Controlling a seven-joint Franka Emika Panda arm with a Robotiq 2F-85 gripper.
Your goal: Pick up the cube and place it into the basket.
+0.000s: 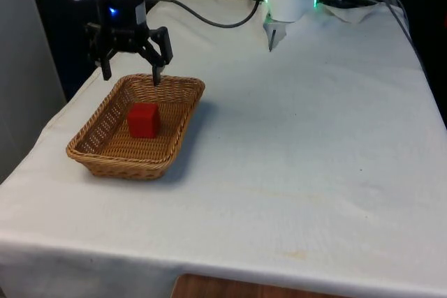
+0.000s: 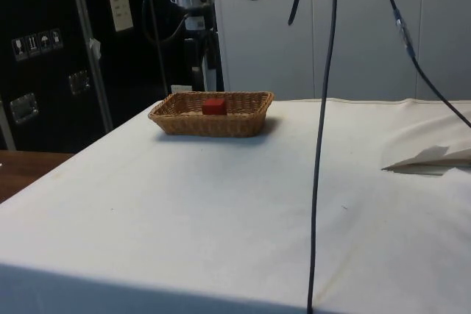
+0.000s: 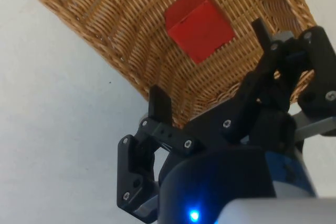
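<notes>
Cube [image 1: 143,119] in basket [image 1: 183,123] — jaws spread wide above

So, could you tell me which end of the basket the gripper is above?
Neither end: the open gripper hangs over the middle of the wicker basket, with the red cube lying mid-basket.

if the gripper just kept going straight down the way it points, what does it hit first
Probably the cube: the open gripper hangs over the basket's middle, so the red cube comes first. The cube sits near the middle, likely on that line, though depth is unclear.
</notes>
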